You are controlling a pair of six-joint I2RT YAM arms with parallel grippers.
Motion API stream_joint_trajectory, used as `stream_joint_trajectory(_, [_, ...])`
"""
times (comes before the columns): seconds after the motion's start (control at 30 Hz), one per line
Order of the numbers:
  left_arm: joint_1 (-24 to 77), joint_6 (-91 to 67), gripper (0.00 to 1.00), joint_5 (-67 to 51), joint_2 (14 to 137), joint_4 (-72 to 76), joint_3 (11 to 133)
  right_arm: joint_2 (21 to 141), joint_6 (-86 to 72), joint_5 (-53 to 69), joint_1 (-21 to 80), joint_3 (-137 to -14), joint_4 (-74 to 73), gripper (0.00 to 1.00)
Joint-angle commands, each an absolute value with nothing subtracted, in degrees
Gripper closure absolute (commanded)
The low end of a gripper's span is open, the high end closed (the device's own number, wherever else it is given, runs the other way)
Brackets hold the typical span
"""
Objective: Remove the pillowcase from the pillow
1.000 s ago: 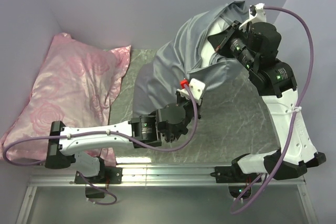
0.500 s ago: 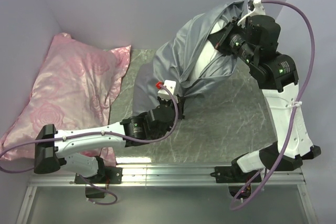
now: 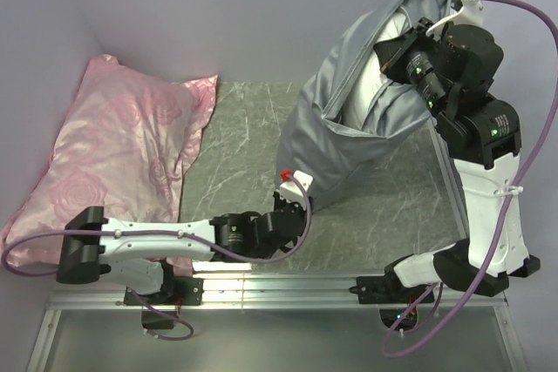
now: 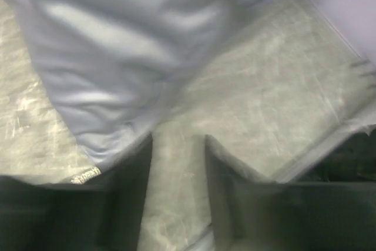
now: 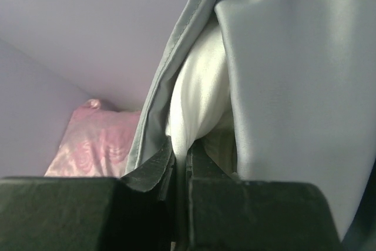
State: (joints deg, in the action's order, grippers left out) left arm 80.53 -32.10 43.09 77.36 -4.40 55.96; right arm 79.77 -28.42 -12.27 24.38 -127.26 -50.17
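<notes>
The right gripper has risen, jaws clamped on the matte white pillow; the shiny grey pillowcase sags round it, far right. The left gripper has dropped back nearer, jaws apart, empty.

Plain lavender walls close in on 3 sides of a grey marbled tabletop. An aluminium rail runs along the near edge, and the light is soft and even.
</notes>
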Motion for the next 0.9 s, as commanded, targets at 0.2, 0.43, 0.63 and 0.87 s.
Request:
stream_joint_trajectory(0.2, [84.2, -19.4, 0.22, 39.2, 69.8, 2.4, 77.6, 80.9, -28.7, -10.8, 25.9, -125.7, -37.5, 1.00])
stream_joint_trajectory(0.43, [86.2, -8.4, 0.22, 48.1, 77.9, 4.0, 95.0, 83.1, -27.7, -13.6, 29.4, -124.0, -37.8, 1.00])
stream_joint_trajectory(0.63, [86.6, -2.3, 0.20, 51.1, 86.3, 3.0, 102.9, 85.9, -27.1, -15.2, 31.0, -127.6, -39.6, 1.00])
stream_joint_trajectory(0.87, [86.6, -0.9, 0.17, 49.7, 88.4, 2.9, 102.2, 86.9, -26.6, -15.8, 31.5, -128.9, -40.6, 1.00])
